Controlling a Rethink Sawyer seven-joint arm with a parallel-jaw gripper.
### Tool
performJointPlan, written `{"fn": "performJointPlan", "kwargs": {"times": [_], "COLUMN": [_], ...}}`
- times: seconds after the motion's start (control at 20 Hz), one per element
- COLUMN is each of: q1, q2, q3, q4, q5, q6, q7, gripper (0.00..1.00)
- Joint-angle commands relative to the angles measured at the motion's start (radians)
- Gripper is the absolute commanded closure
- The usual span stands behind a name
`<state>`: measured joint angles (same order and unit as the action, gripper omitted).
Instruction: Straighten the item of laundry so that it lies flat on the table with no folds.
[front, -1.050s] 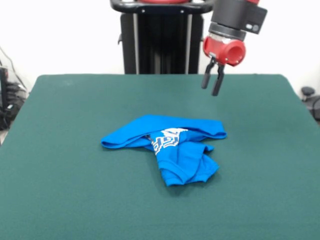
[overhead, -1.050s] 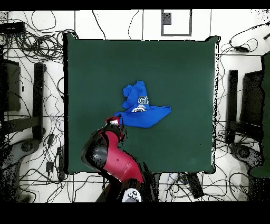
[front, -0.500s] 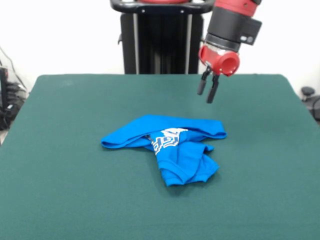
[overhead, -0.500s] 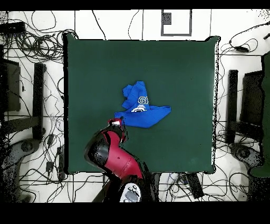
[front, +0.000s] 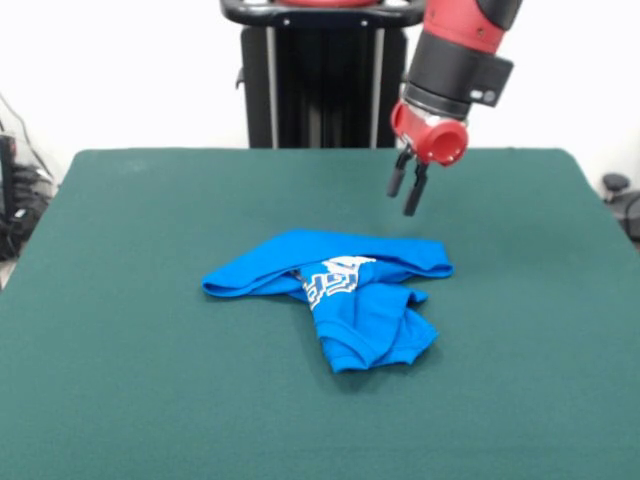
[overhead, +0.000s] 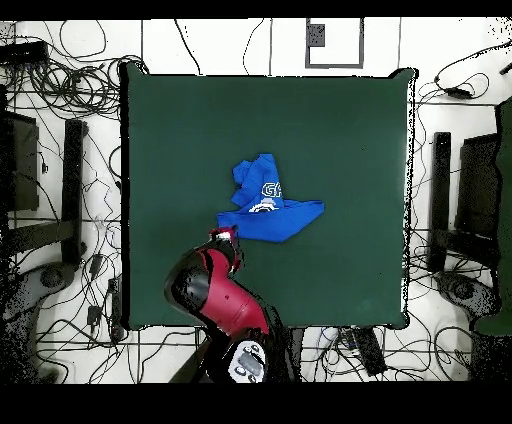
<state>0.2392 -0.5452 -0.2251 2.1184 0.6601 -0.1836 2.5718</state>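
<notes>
Gripper (front: 407, 191) slightly parted, empty — above table (front: 120, 330), nr crumpled blue garment (front: 340, 290).

Laundry (front: 340, 295): small bright blue garment, white lettering partly showing, crumpled and folded over itself
Position: near middle of dark green surface (front: 150, 380)
</notes>
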Motion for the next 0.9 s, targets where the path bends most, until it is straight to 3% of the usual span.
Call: {"fn": "performJointPlan", "kwargs": {"times": [0.05,0.9], "q1": [0.031,0.161], "q2": [0.032,0.065], "q3": [0.097,-0.052], "q4": [-0.087,-0.18], "q5": [0.09,0.217], "q6": [0.007,0.18], "q7": [0.22,0.138], "gripper": [0.0,0.0]}}
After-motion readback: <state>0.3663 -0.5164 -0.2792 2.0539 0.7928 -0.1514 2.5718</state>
